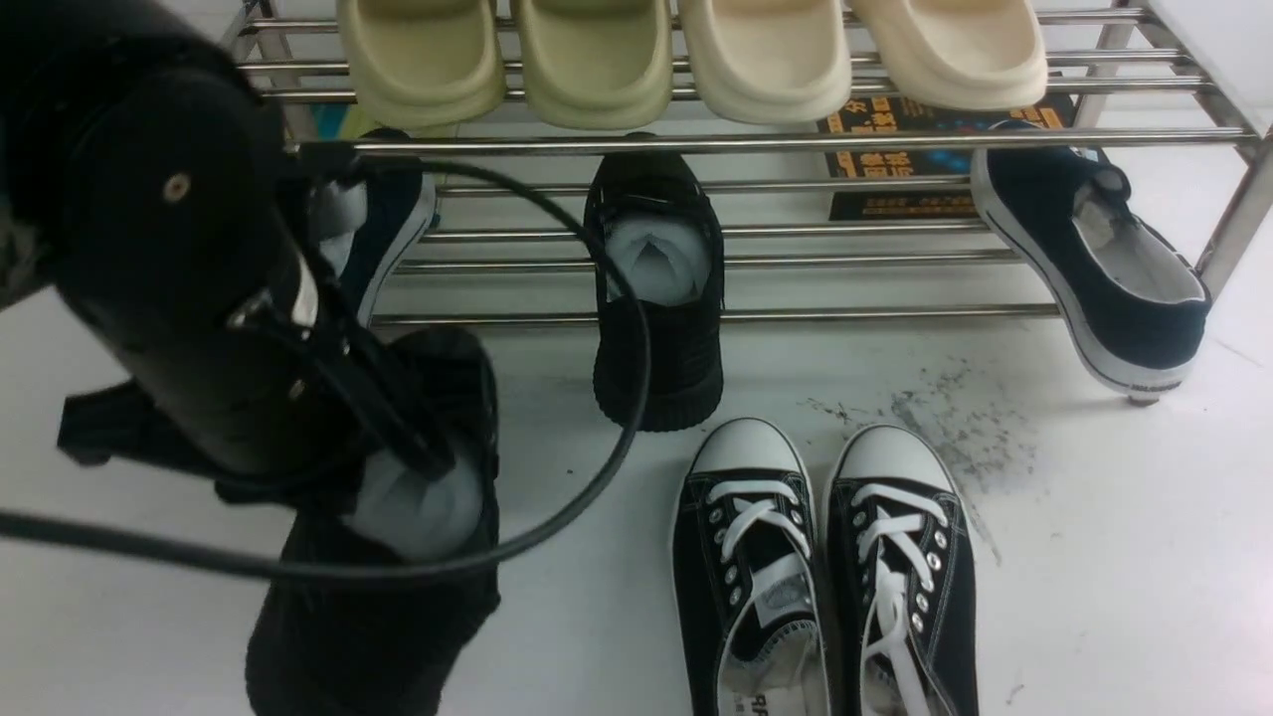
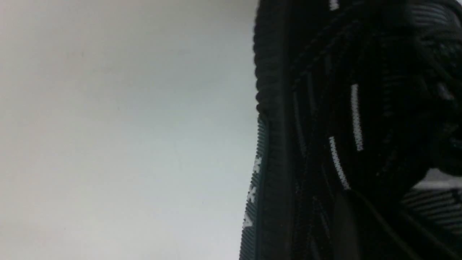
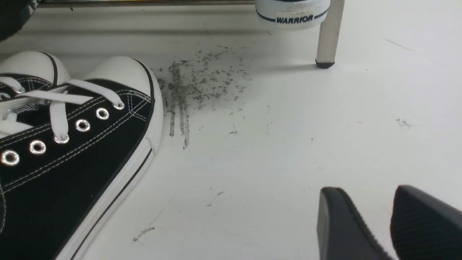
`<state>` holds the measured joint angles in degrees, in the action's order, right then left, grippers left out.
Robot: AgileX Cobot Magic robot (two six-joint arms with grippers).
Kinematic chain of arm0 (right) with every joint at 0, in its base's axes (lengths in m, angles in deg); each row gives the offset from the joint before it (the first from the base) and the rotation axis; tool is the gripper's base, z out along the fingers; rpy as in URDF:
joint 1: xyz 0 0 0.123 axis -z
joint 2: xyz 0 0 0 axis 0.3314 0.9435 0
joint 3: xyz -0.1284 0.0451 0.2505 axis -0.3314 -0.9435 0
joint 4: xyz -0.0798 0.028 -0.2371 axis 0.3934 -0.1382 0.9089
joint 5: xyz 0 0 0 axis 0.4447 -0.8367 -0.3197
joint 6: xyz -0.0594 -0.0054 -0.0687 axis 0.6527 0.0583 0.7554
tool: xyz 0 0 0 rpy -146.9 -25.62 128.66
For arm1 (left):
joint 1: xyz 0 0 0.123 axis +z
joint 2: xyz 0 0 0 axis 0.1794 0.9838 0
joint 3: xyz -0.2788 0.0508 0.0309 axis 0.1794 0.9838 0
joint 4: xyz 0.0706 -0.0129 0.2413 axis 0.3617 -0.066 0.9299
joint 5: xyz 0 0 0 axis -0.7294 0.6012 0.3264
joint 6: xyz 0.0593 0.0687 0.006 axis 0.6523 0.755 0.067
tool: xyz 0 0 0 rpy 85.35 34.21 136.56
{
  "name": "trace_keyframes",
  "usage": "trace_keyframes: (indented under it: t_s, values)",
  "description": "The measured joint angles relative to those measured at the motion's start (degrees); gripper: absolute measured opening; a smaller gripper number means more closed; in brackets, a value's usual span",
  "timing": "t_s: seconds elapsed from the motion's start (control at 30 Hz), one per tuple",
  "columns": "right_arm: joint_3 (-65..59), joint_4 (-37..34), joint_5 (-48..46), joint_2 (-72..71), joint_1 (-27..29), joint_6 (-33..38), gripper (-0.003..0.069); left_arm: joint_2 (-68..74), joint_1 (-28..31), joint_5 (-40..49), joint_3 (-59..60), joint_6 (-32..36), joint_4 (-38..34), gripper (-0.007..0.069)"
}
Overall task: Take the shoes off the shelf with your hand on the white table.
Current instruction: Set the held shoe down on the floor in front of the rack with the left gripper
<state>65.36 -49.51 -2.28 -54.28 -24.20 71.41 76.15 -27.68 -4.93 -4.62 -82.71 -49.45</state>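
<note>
One black knit shoe [image 1: 368, 607] hangs at the lower left over the white table [image 1: 1094, 557], white stuffing showing at its collar. My left gripper [image 1: 423, 467] reaches into that collar and is shut on it; the fingertips are hidden. The right half of the left wrist view is filled by this shoe [image 2: 343, 108], with white dash marks on its knit. The other black knit shoe [image 1: 658, 298] lies on the lower tier of the steel shelf [image 1: 796, 144], its heel hanging over the front bar. My right gripper [image 3: 366, 189] hovers low over the table, open and holding nothing.
A pair of black canvas sneakers with white toe caps [image 1: 825, 567] stands on the table in front of the shelf. Navy slip-ons [image 1: 1094, 259] lie on the lower tier, pale slides [image 1: 597, 60] on the top tier. A shelf leg [image 3: 328, 32] stands beyond grey scuff marks [image 3: 195, 86].
</note>
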Motion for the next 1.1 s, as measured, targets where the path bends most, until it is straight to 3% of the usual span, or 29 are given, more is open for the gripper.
trace_keyframes:
  t_s: [0.23,0.43,0.63,0.87,1.1]
  values:
    - [0.00,0.00,0.00,0.00,0.00,0.00,0.0237,-1.12,0.00,-9.94,11.03,-0.24,-5.79,0.0014]
    - [-0.01,0.00,0.00,0.00,0.00,0.00,0.0237,-1.06,0.00,-20.36,16.10,-0.36,-6.05,0.0014]
    - [-0.01,0.06,0.00,0.00,0.00,0.00,0.0237,-1.01,0.00,-23.96,16.50,-0.47,-5.68,0.0014]
    - [-0.01,0.06,0.00,0.00,0.00,0.00,0.0237,1.52,0.00,-27.62,21.46,-9.78,1.26,0.0014]
    - [-0.01,0.06,0.00,0.00,0.00,0.00,0.0237,6.60,0.00,-29.61,23.03,-13.35,2.58,0.0020]
